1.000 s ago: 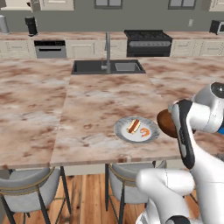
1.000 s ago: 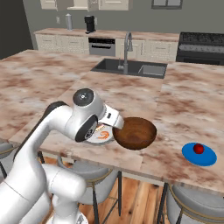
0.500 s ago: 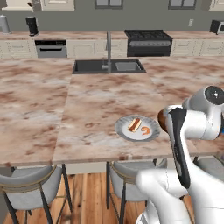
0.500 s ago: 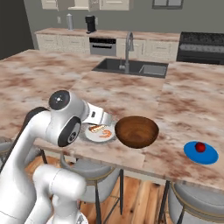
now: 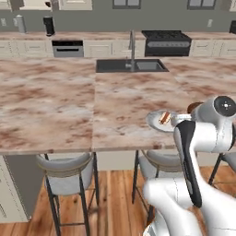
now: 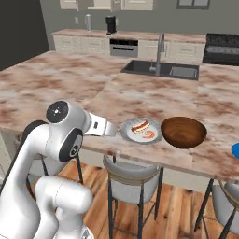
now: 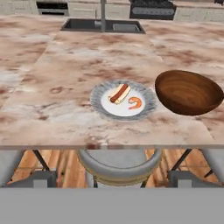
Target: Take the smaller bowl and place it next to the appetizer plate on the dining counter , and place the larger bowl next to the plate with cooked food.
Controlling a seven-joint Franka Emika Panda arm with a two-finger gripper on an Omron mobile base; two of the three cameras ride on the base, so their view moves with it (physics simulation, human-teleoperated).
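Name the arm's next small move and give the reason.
Probably pull back and turn away to look for the smaller bowl: the larger bowl already sits on the dining counter beside the plate with cooked food, and nothing hangs before the hand camera.

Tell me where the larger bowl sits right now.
The larger bowl stands on the dining counter near its front edge, just right of the plate with cooked food in the right base view.

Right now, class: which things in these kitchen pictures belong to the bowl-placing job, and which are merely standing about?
Belonging to the job:
larger bowl
plate with cooked food
dining counter
appetizer plate

Standing about:
sink
faucet
stools
stove
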